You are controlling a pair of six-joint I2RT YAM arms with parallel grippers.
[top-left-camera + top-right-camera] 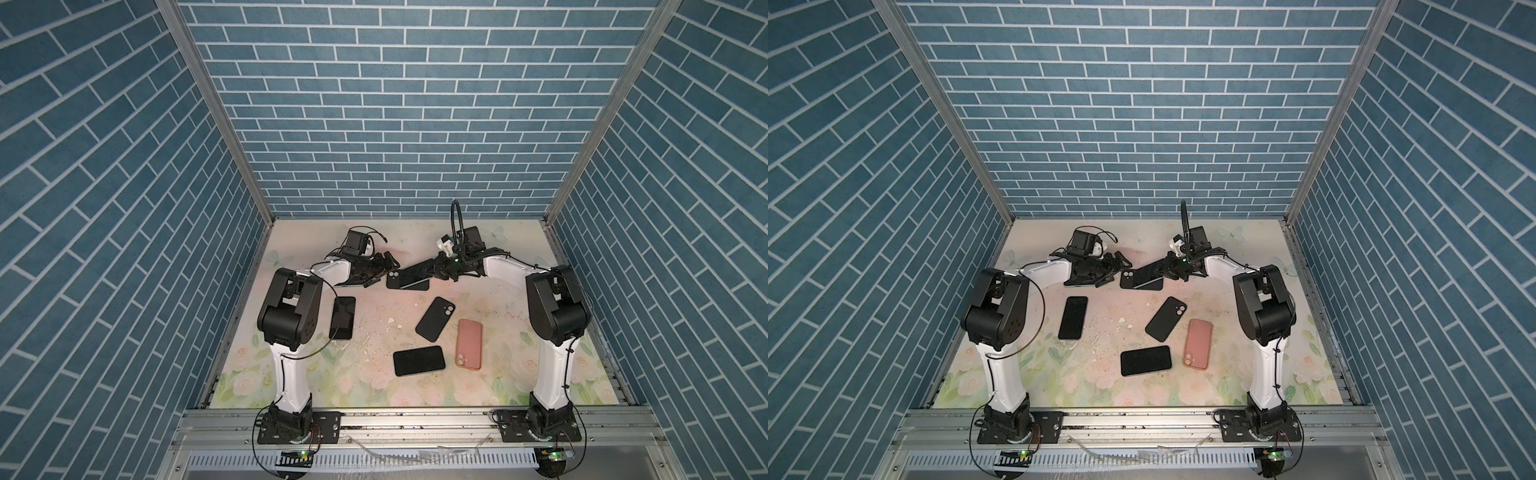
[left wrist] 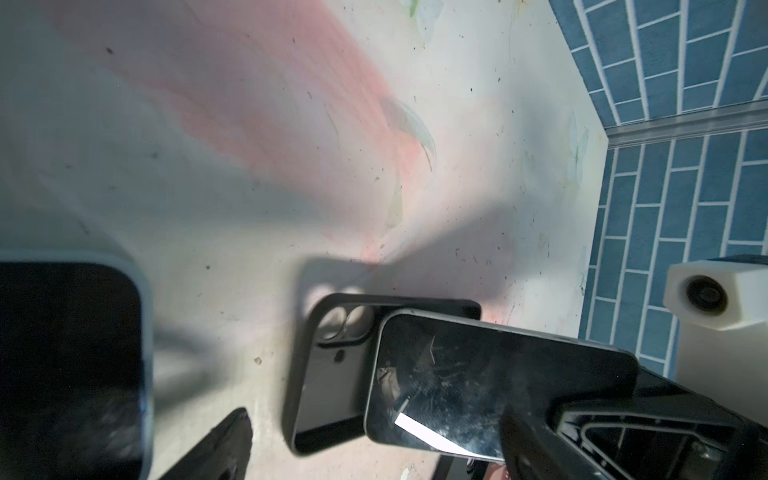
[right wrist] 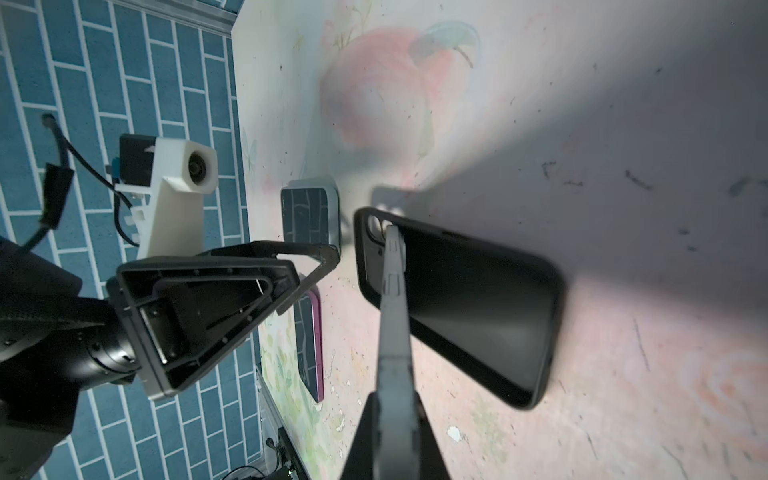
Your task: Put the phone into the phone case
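Phone held slanting over its case on the worktop (image 1: pixel 498 374).
The right end effector (image 1: pixel 424 271) is clamped on one end of the phone (image 2: pixel 478 382), screen up. The phone's free end reaches out ahead of the fingertips and over the open black case (image 2: pixel 324 374) lying flat below. It may touch the case rim, though the angle leaves that unsure. The left end effector (image 1: pixel 384 272) has its jaws spread wide and empty, just beside the case's camera end. A second phone (image 3: pixel 309 212) lies close by it.
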